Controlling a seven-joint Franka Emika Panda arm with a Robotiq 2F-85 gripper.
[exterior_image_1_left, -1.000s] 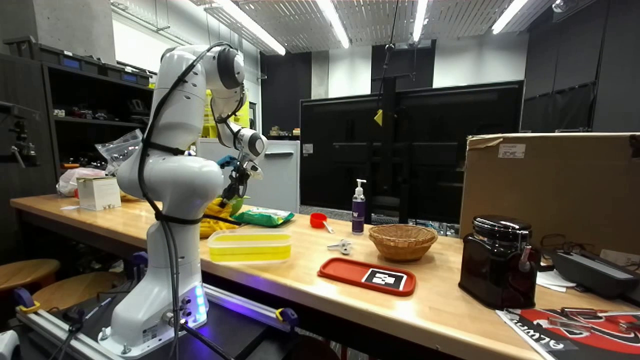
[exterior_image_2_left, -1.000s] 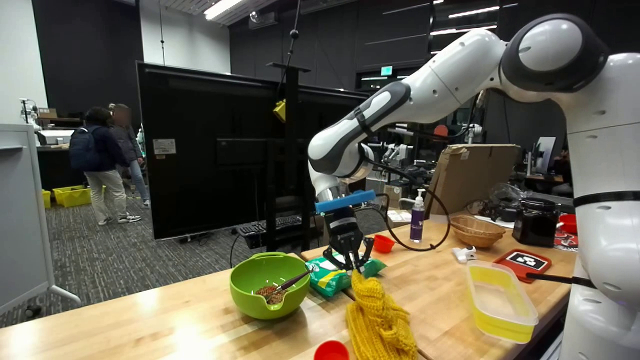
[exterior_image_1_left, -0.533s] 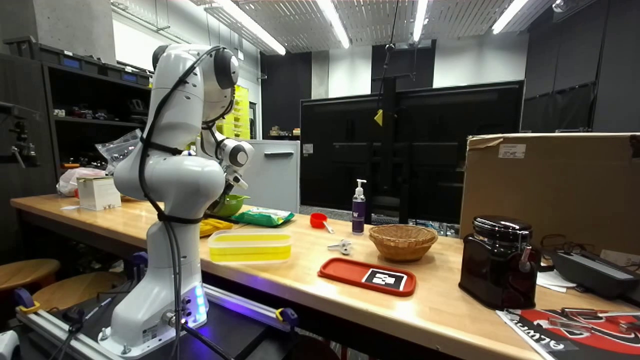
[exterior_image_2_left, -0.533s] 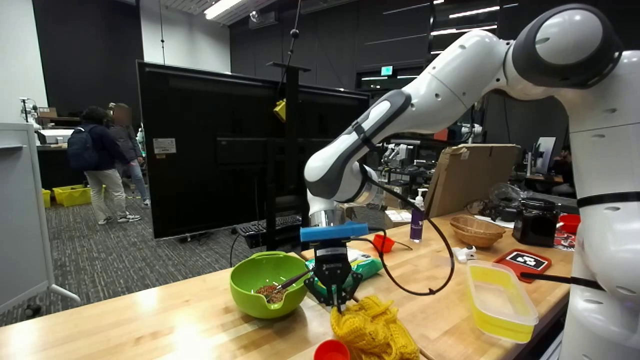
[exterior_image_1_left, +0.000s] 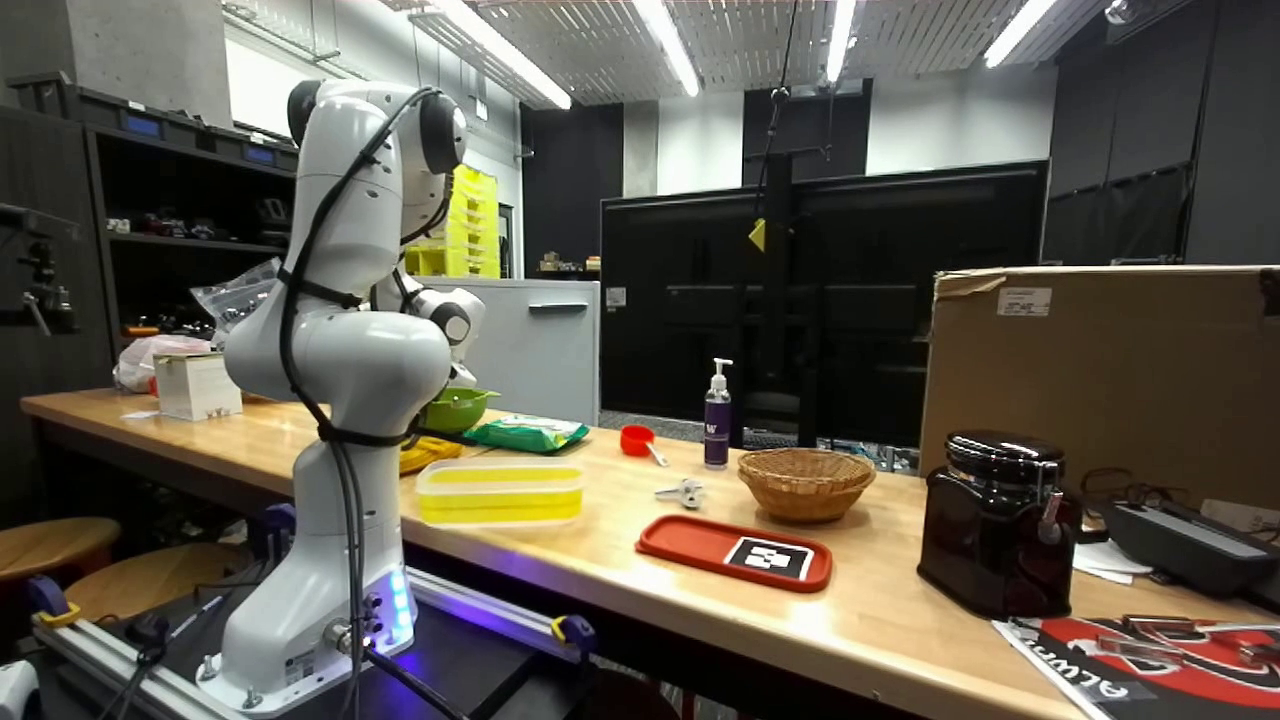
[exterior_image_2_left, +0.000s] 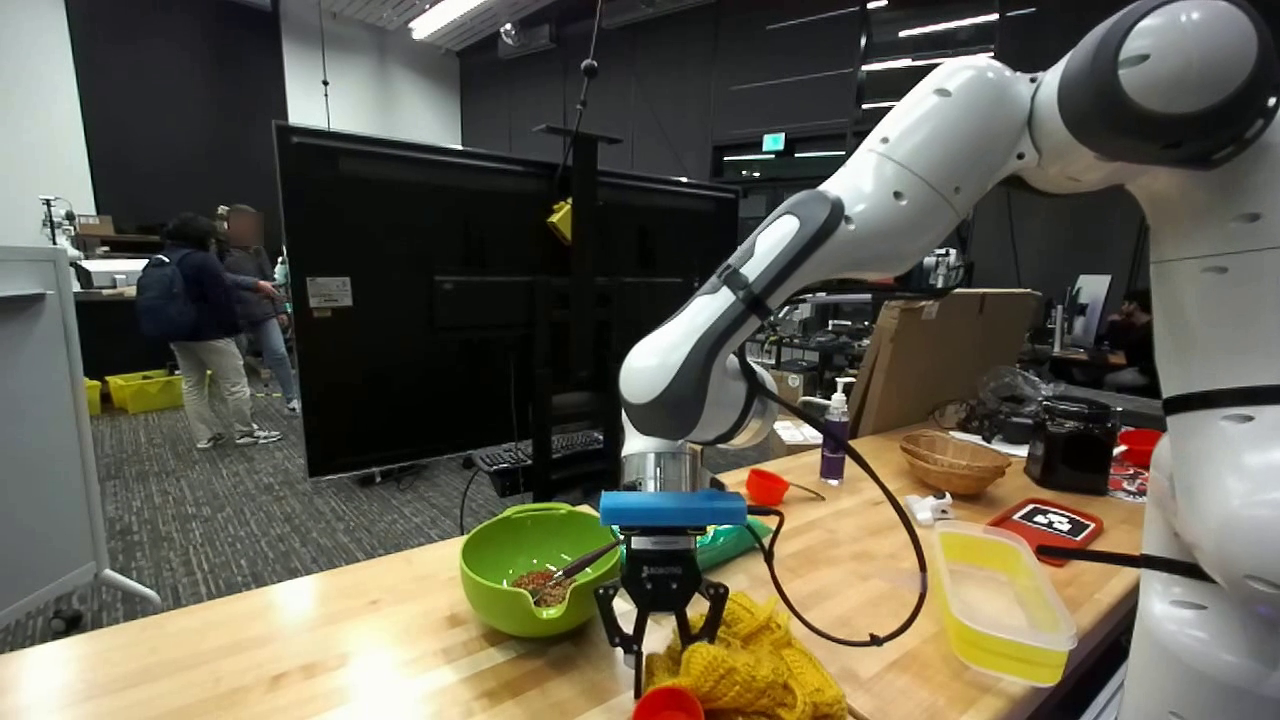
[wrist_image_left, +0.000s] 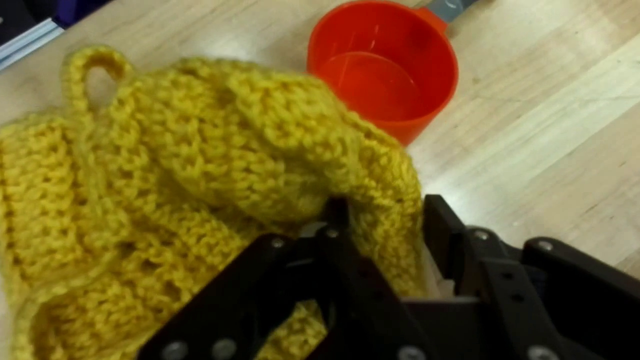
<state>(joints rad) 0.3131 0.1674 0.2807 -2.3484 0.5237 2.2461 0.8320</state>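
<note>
Mustard-yellow knitted cloth (wrist_image_left: 175, 165) lies crumpled on the pale wooden tabletop (exterior_image_2_left: 200, 650), directly beneath the black two-fingered gripper (wrist_image_left: 387, 215). Tool state: released; the gripper is low over the cloth, its jaws parted astride a raised ridge (wrist_image_left: 385, 175) of knit. One finger presses among the folds; the other stands at the ridge's edge, and whether it touches I cannot tell from here.

Positions, taking the gripper as the clock's centre. Wrist view: bulk of the cloth at 9 o'clock; round red plastic cup (wrist_image_left: 372, 85) at 12 o'clock, just beside the knit. In an exterior view: round lime-green bowl (exterior_image_2_left: 490, 600) at 10 o'clock; glossy green packet (exterior_image_2_left: 738, 545) at 1 o'clock, partly hidden behind the gripper.

Handling: I expect low weight, a soft and stretchy body, and good friction against the fingers. Breakage is improbable, though open stitches could snag on a fingertip. Recommended hold: the thick ridge, pinched through several layers well in from its edge. Avoid the thin yarn loop (wrist_image_left: 95, 54) at 10 o'clock in the wrist view; it would probably stretch and let the weight sag. Caution: a sideways pull could nudge the red cup.
</note>
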